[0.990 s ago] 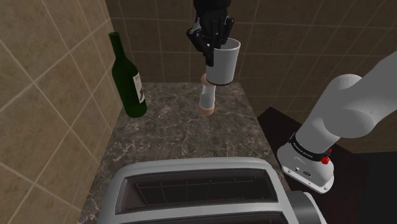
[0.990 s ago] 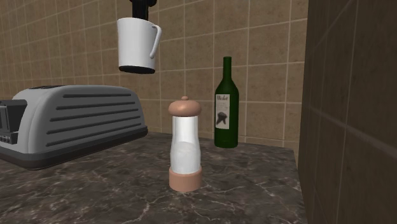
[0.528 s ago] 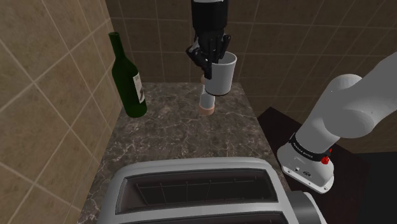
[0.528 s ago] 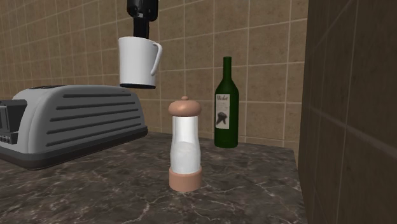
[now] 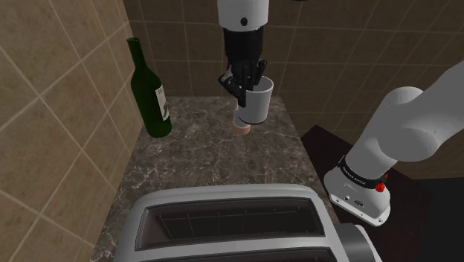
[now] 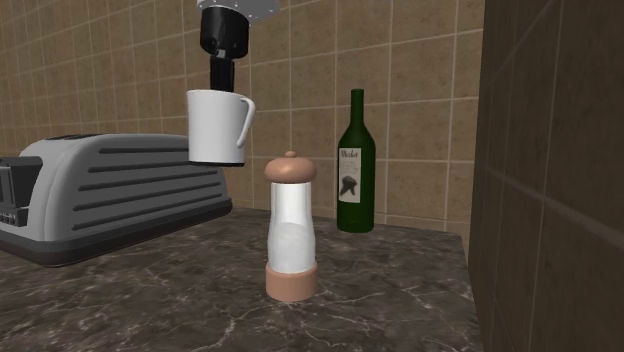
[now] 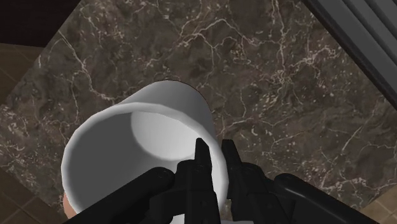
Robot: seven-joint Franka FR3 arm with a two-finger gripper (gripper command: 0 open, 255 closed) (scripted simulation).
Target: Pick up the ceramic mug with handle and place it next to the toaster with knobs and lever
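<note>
While the gripper (image 7: 214, 160) has its jaws pinched on the rim wall of the white mug (image 7: 137, 143), one finger inside and one outside, the mug hangs upright under them, clear of the marble counter (image 7: 254, 76). Pick: done. Below the jaws, off to one side, sits the grey toaster (image 6: 110, 190); a grinder (image 6: 291, 228) stands nearer. Left, by my reading: lower beside toaster, release.

We see bare marble counter (image 6: 170, 290) between the toaster (image 6: 110, 195) and the grinder (image 6: 291, 228), room to pass. The grinder stands upright below the mug (image 6: 217, 127) held aloft, slightly aside. A green bottle (image 6: 356, 165) stands near the tiled wall (image 6: 420, 90) behind.
</note>
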